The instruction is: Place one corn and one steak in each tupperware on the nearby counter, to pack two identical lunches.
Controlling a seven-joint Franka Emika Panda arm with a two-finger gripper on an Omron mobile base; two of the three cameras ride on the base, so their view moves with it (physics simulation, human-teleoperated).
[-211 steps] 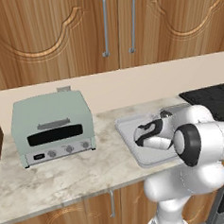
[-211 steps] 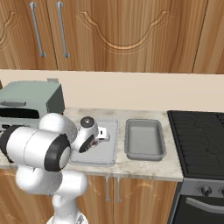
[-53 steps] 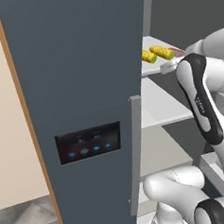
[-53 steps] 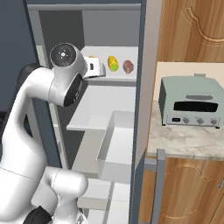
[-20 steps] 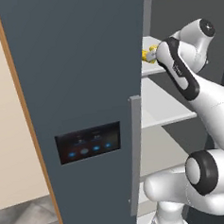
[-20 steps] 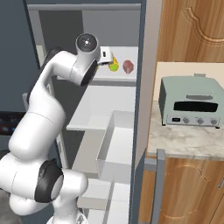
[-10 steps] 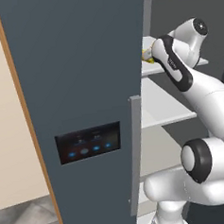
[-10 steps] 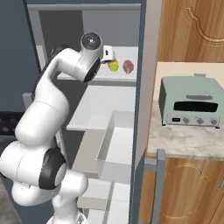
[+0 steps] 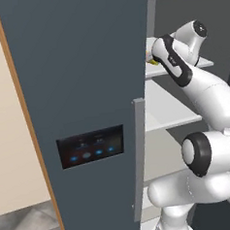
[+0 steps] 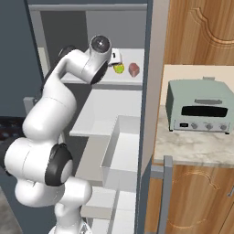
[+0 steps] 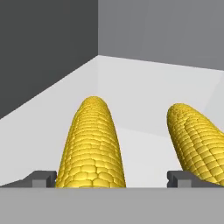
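Gripper of mine, jaws spread wide and holding nothing, straddling one bumpy yellow corn cob beside its twin on the white fridge shelf; I judge one steak packed so far.

1. I get flat, even rendered light in all views; no glare, no blur, everything sharp to the edges.
2. The fridge door reads dark and matte.
3. Each corn cob casts no visible shadow on the white shelf.
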